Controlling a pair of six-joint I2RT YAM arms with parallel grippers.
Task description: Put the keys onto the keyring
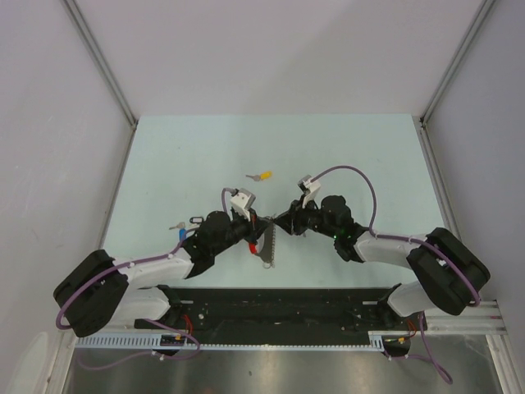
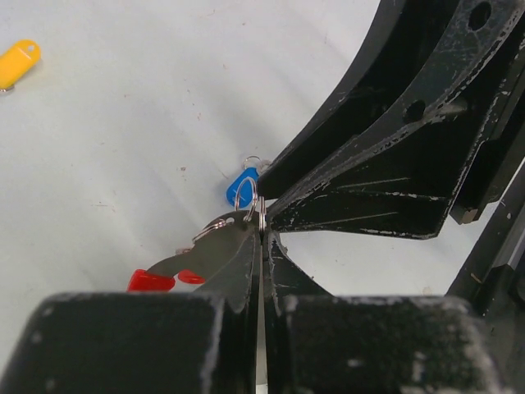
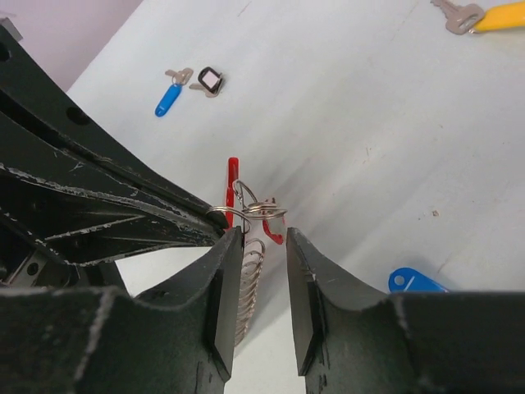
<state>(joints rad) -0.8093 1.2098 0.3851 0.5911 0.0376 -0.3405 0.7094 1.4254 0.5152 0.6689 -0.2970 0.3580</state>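
My left gripper [image 1: 257,225] [image 2: 262,233] is shut on the keyring [image 1: 267,245], pinching a silver split ring [image 2: 261,217] and holding it above the table. The red tag [image 2: 152,281] and a coiled chain [image 3: 251,275] hang from the ring. My right gripper [image 1: 280,222] [image 3: 261,240] is open, tips facing the left gripper's, its fingers either side of the rings [image 3: 256,208]. A blue key [image 2: 243,187] lies just beyond, and shows in the right wrist view too [image 3: 414,281]. Another blue key [image 1: 180,235] [image 3: 168,98] lies to the left. The yellow key [image 1: 263,176] [image 2: 18,63] [image 3: 492,16] lies farther back.
A small black loop tag [image 1: 195,220] [image 3: 207,80] lies beside the left blue key. Grey walls with metal rails [image 1: 102,61] close in the pale table [image 1: 353,156] on three sides.
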